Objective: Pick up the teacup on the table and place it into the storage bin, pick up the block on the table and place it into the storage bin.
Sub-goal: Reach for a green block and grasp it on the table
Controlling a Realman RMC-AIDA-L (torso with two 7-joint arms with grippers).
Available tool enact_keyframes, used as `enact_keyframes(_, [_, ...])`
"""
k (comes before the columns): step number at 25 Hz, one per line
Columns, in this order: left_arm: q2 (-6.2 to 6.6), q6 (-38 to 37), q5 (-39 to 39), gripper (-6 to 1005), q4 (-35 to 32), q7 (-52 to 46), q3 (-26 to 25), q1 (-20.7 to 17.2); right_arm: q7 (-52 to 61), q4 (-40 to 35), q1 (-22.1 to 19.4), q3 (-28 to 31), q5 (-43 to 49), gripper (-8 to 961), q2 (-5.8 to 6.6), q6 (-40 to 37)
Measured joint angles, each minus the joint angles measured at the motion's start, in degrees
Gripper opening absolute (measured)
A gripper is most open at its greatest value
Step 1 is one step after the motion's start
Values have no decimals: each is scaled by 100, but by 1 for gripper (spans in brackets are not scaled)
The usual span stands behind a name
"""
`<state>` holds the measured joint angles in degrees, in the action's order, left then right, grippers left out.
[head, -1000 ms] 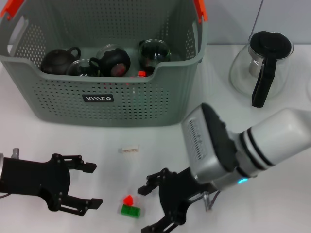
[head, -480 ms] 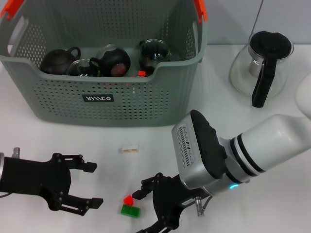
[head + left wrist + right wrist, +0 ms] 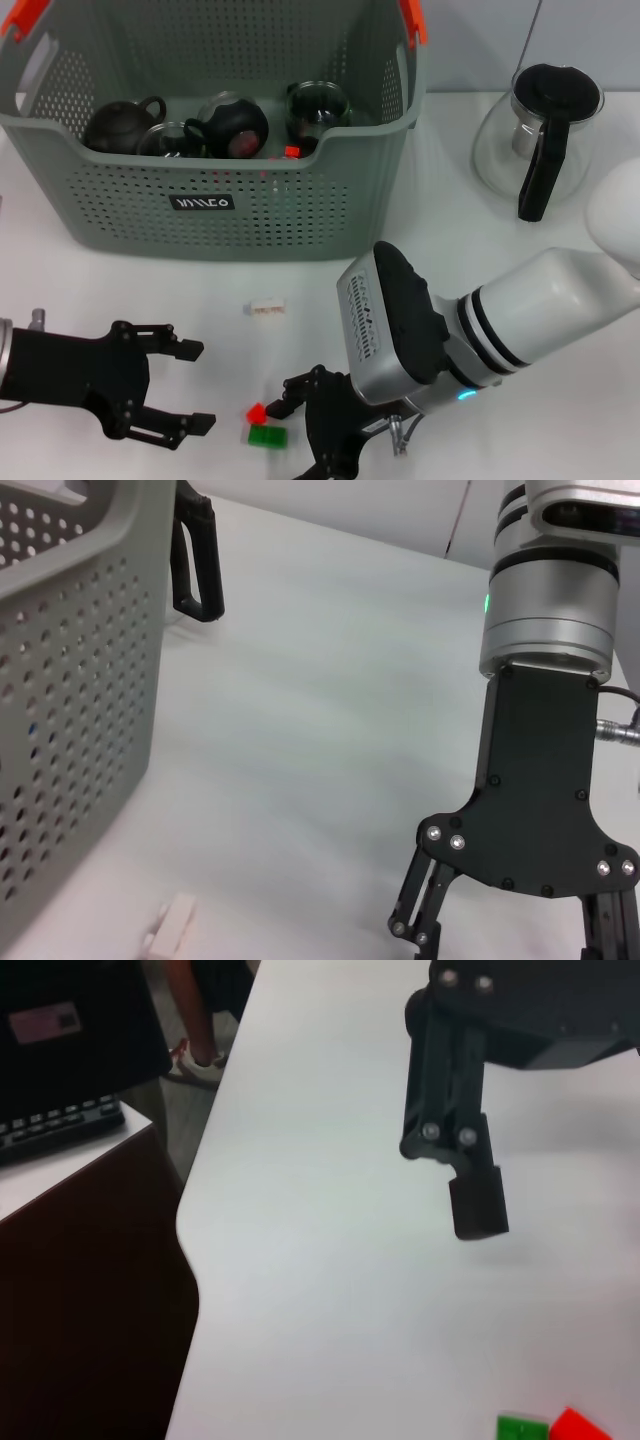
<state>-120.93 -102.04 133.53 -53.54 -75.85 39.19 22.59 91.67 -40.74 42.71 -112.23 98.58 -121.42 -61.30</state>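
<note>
My right gripper hangs low over the white table with its fingers spread wide and nothing between them, just beside the block, a green piece with a small red piece touching it; my left gripper rests near the block's other side, also gaping and empty; a small white piece lies between the block and the storage bin, which holds dark teapots; a glass carafe stands well apart.
</note>
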Motion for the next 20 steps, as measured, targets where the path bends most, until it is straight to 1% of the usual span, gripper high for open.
enact_keyframes(4, [0,-18,6,887,10,0,-5,0,42,5,3,-49,-33,862,-13,85])
enact_keyframes(8, [0,-31,7,888,11,0,-8,0,263,-6,24,-222,-58,850,-13,324])
enact_keyframes(12, [0,-31,7,888,20,0,-9,0,346,-42,36,-336,-80,788,-12,467])
enact_keyframes(19, [0,-37,6,888,20,0,-6,-1,456,-48,50,-380,-171,679,-15,471])
enact_keyframes(20, [0,-37,6,888,20,0,-6,0,501,-38,65,-383,-170,648,-14,481])
